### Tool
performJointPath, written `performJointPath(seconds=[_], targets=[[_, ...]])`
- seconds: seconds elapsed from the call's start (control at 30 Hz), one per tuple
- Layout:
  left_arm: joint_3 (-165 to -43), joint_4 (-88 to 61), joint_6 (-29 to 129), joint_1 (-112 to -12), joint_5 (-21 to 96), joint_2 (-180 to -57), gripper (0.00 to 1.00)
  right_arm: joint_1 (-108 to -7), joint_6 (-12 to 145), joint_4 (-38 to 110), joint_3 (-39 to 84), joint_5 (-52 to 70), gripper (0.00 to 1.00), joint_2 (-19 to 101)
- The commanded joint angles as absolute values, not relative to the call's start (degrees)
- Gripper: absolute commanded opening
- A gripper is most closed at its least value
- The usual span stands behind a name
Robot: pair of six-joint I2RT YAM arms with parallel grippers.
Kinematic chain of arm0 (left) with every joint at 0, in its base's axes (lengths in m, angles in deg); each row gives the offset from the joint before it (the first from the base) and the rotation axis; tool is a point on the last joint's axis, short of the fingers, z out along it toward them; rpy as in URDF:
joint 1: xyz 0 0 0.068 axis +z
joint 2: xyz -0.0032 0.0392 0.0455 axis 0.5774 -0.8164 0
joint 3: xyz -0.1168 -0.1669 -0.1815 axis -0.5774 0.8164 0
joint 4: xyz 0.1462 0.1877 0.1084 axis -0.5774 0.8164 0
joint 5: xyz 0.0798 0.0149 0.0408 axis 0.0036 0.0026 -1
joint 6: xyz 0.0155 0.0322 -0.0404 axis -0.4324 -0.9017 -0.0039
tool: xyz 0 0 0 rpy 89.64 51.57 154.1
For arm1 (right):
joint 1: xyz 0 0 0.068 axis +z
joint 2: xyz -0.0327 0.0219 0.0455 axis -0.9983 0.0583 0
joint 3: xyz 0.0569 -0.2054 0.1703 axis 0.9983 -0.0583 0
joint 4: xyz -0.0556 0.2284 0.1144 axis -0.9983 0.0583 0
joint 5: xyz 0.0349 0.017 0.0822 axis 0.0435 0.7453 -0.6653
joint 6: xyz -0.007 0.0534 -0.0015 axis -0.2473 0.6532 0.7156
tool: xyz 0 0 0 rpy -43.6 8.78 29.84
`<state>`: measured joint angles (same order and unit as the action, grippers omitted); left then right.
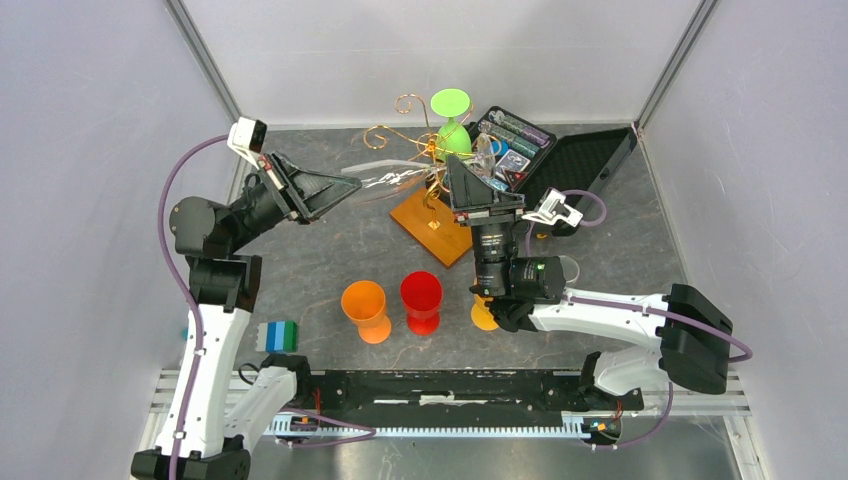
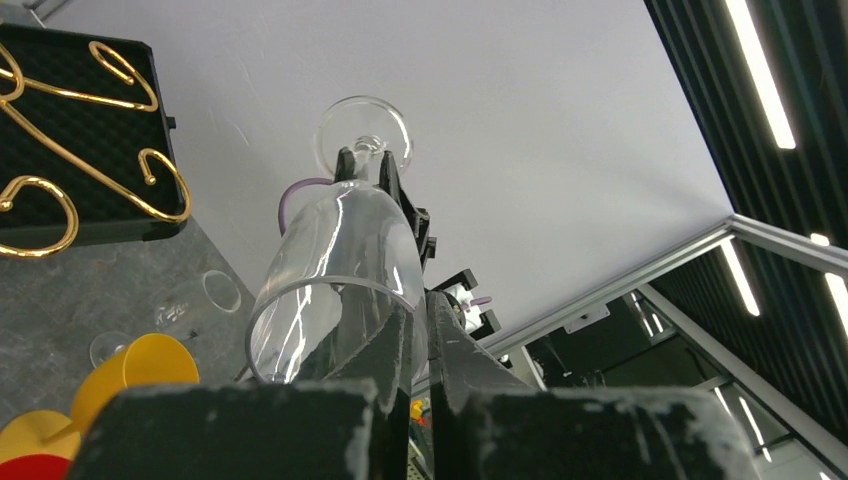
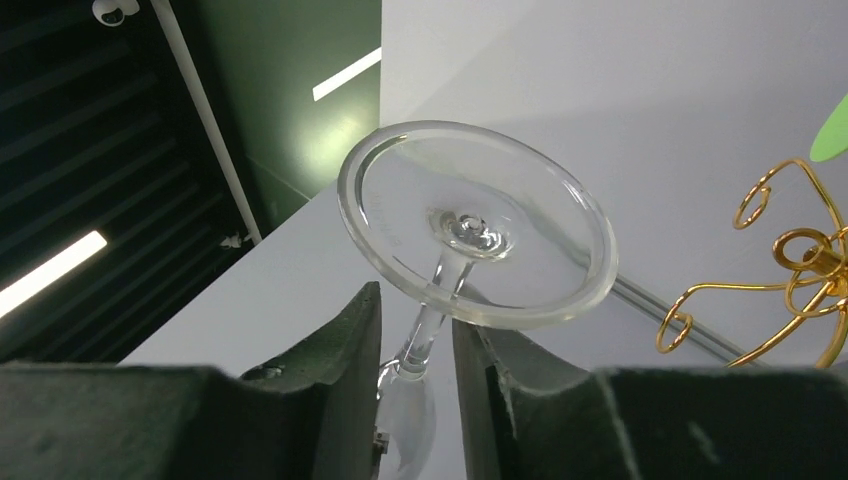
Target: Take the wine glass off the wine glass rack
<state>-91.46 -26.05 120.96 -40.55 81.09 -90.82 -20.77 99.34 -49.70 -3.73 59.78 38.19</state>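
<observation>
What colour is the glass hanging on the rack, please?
The glass is green, clearest in the top external view.

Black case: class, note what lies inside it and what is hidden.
In the black case, coloured items fill the left half; the right half shows bare lining. The right arm covers its near corner.

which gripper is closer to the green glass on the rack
Right. The right gripper is just on the near side of the green glass, straddling the stem of the clear wine glass. The left gripper is farther off to the left, clamped on its bowl.
</observation>
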Motion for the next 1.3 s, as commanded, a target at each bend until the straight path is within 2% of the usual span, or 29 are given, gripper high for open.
performJointPath(seconds=[0.0, 0.3, 0.47, 0.6, 0.73, 0.93, 1.27], targets=[[-95.8, -25.9, 114.9, -40.7, 78.6, -90.8, 0.02, -20.7, 97.8, -69.9, -4.1, 56.9, 0.39, 36.7], [-103.2, -19.0, 106.9, -40.7, 74.2, -91.6, 0.02, -20.8, 97.6, -68.9, -7.3, 56.4, 0.66, 33.7], [-107.6, -12.8, 100.4, -40.7, 71.1, -92.9, 0.02, -20.8, 100.7, -66.4, -9.2, 55.1, 0.75, 32.3], [-112.7, -0.7, 89.3, -40.7, 64.8, -93.1, 0.02, -20.8, 103.2, -61.9, -10.8, 52.4, 0.76, 30.5], [-118.3, 14.2, 75.7, -40.7, 51.3, -92.3, 0.02, -20.8, 103.5, -54.9, -12.2, 50.0, 0.76, 27.1], [-120.1, 26.7, 63.5, -40.7, 33.2, -90.7, 0.02, -20.8, 99.7, -42.3, -14.2, 50.4, 0.76, 21.3], [-113.9, 40.6, 55.4, -40.7, 26.2, -89.4, 0.02, -20.8, 93.8, -33.9, -20.1, 56.0, 0.71, 13.1]])
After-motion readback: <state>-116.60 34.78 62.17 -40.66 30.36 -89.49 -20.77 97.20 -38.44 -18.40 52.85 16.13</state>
